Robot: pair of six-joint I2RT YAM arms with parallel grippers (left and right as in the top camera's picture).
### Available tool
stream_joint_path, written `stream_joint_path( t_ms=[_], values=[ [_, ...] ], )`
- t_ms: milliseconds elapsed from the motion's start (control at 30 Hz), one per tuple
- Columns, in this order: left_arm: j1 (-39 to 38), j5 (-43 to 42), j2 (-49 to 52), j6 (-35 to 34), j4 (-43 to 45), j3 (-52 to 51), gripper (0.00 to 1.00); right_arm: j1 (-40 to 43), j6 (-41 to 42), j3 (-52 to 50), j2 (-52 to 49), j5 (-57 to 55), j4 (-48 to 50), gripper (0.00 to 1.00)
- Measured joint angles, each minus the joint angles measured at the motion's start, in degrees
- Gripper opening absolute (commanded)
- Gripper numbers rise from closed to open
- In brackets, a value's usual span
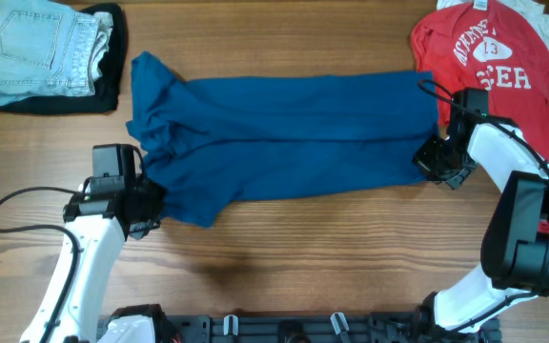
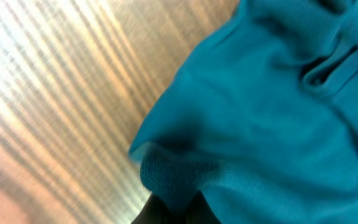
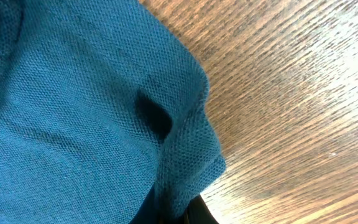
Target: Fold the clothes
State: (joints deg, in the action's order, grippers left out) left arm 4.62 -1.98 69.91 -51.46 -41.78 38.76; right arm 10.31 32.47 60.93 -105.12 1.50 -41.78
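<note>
Wooden desk (image 1: 284, 257), seen from above. The blue shirt (image 1: 284, 143) lies across its middle as a long band, its bunched end toward my left and its straight end toward my right. My left end effector (image 1: 155, 202) is pressed together on the band's near left corner; in the left wrist view the knit gathers into a pinch at the bottom edge. My right end effector (image 1: 435, 157) is likewise pressed together on the right end, where the fabric puckers down toward the fingers. The red T-shirt (image 1: 503, 67) lies at the far right, just beyond my right arm. Folded jeans (image 1: 31, 48) rest on a black garment (image 1: 111, 57) at the far left, apart from the work.

With both ends pinched, I judge the step in hand to be the lift for the next fold. To do it well, I should raise both ends together and level, keeping the band lightly taut rather than stretched. I cannot tell whether each pinch catches every layer, so a slow first rise would reveal a slipping one. The right side should also clear the red T-shirt.
</note>
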Motion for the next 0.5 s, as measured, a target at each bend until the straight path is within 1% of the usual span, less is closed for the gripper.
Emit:
stream_joint_path(
  t_ms=[67,100,200,300,367,500],
  values=[
    [0.0,-0.04,-3.06,2.05,-5.2,1.88,0.04,0.5,-1.81,0.96,-0.28,-0.2,-2.67,0.04],
    [0.0,-0.02,-4.39,3.02,-6.43,2.97,0.04,0.87,-2.75,1.86,-0.63,-0.31,-4.72,0.04],
    [0.0,0.57,-9.53,5.35,-14.27,9.16,0.04,1.16,-4.07,6.29,-1.01,-0.5,-10.78,0.04],
    [0.0,1.27,-14.86,6.64,-16.57,13.14,0.04,1.16,-6.32,10.73,-0.96,0.24,-13.25,0.04],
    [0.0,1.75,-17.53,7.3,-18.16,13.81,0.04,1.16,-8.13,12.46,-0.37,1.6,-15.02,0.04],
    [0.0,2.19,-19.06,7.85,-21.7,13.81,0.04,1.27,-10.88,12.85,6.14,2.93,-20.0,0.04]
  ],
)
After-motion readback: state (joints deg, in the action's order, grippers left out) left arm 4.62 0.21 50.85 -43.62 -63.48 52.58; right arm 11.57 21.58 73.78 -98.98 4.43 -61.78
